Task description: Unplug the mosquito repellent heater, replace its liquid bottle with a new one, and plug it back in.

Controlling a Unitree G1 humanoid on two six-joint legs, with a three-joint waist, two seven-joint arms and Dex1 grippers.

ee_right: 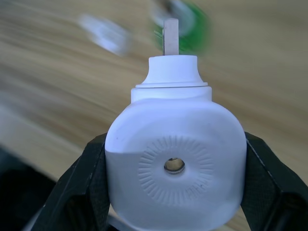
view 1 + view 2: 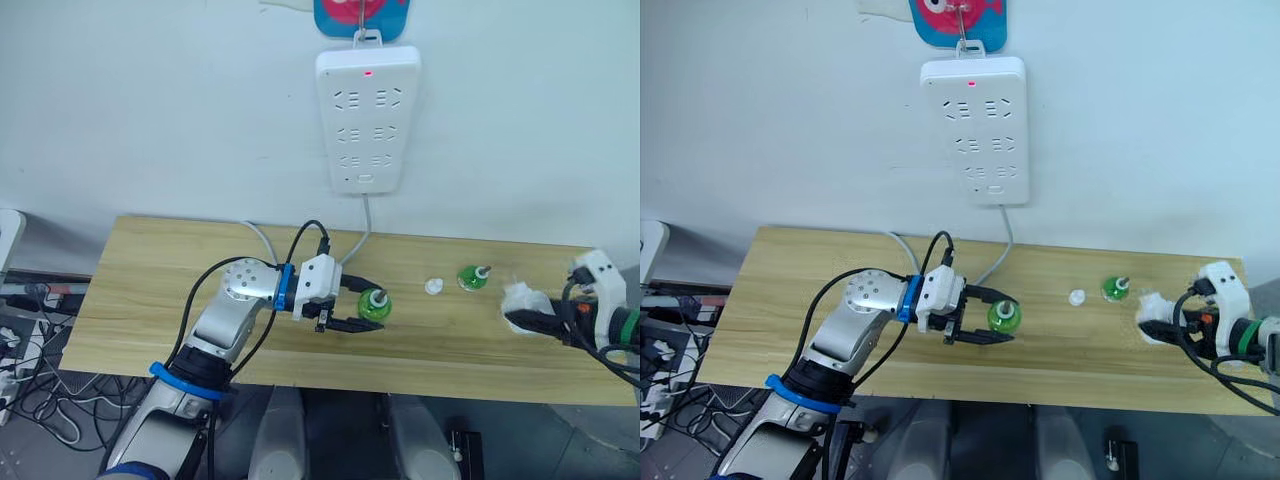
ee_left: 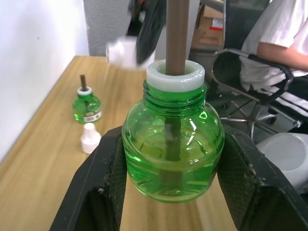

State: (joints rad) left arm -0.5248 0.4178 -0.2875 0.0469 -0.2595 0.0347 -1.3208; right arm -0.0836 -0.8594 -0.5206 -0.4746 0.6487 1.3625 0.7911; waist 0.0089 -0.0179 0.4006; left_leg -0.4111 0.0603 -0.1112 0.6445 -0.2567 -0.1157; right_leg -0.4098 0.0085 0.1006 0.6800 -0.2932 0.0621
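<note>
Even, diffuse light fills the room, bright on the white wall (image 2: 520, 120) and without hard shadows on the table (image 2: 150, 300). Small glare spots sit on the green bottle (image 3: 173, 149) held close to the left wrist camera. In the right wrist view the table behind the heater (image 1: 173, 168) is streaked with motion blur, while the heater itself stays sharp.

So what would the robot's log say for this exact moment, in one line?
left gripper: shut on green bottle, uncapped | right gripper: shut on heater, unplugged | second green bottle and white cap on table
</note>
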